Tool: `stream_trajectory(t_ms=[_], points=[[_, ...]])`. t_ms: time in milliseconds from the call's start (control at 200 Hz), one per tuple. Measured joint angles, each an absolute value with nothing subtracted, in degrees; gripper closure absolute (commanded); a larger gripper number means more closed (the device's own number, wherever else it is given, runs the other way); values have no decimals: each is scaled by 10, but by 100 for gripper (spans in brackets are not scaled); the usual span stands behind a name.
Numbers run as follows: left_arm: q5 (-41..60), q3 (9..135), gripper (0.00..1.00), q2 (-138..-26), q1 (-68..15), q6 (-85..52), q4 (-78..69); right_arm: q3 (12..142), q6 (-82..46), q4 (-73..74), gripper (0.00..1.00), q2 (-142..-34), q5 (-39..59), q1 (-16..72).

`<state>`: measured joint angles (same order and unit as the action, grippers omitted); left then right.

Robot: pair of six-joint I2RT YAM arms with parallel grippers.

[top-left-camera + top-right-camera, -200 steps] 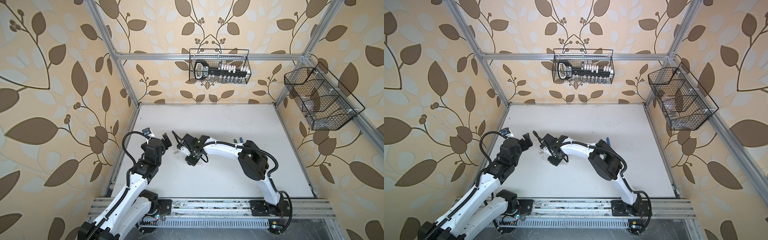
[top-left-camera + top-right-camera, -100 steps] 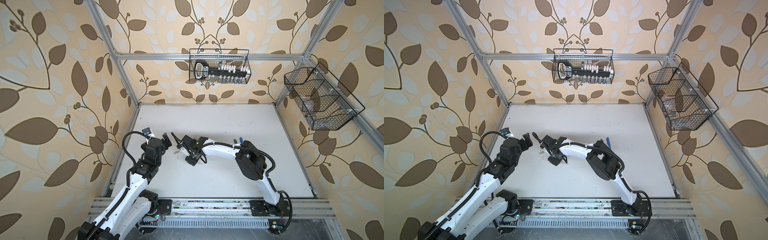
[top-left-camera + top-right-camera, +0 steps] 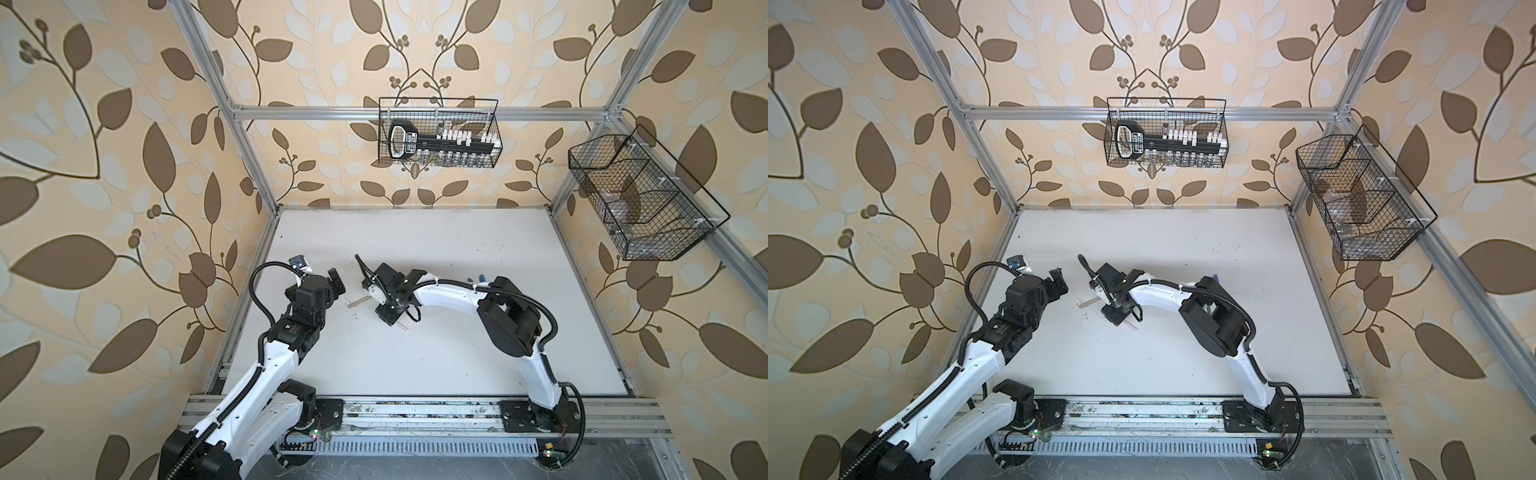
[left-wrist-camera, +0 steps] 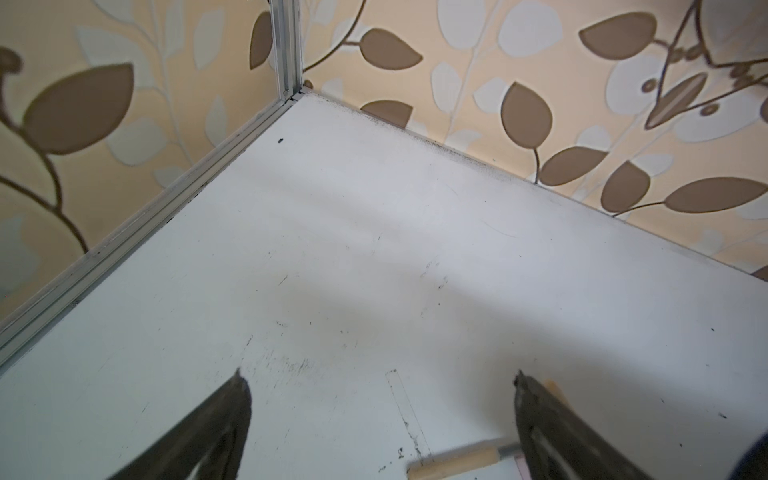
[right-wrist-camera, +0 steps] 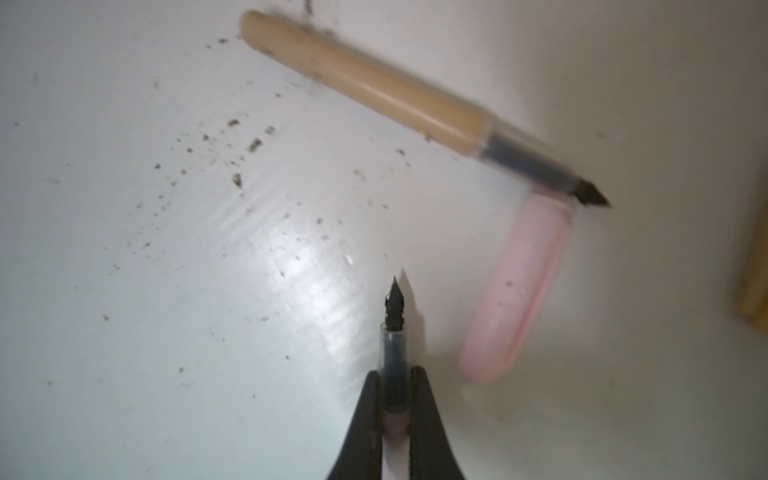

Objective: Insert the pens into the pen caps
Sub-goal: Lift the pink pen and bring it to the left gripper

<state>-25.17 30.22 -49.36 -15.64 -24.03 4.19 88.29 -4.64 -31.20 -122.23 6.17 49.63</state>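
While my right gripper [image 5: 395, 372] is clamping its jaws tight on the pink pen [image 5: 394, 332], tip poking out ahead, pink cap [image 5: 515, 291] lying just beside, touching the tip of the tan pen [image 5: 374, 87], my left gripper [image 4: 378, 376] is hanging wide open, gripping nothing.

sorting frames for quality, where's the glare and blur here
Right wrist: glare on the table, tan pen and pink cap smeared soft, held pen sharper. Left wrist: fingers out of focus. Both top views: evenly lit, sharp.

right pincer [image 5: 395, 376] closed since before, now gripping pale pink pen [image 5: 393, 345]
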Motion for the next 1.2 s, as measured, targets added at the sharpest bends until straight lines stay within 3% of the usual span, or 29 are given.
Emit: stream_trajectory(t_ms=[175,340,510,650,915,1199], points=[[-169,306,1,-545,-156,-220,19,701,-123,-175,95,-1089,165,404],[12,335,1,-640,-156,-194,-23,533,-243,35,95,-970,260,296],[228,352,1,-732,-157,-182,-100,470,-306,147,95,-925,290,268],[346,353,1,-769,-169,-181,-141,429,-356,235,95,-887,304,256],[437,380,2,-801,-241,-188,-202,385,-415,339,95,-850,293,265],[474,380,11,-838,-244,-243,-286,366,-455,405,94,-848,259,314]])
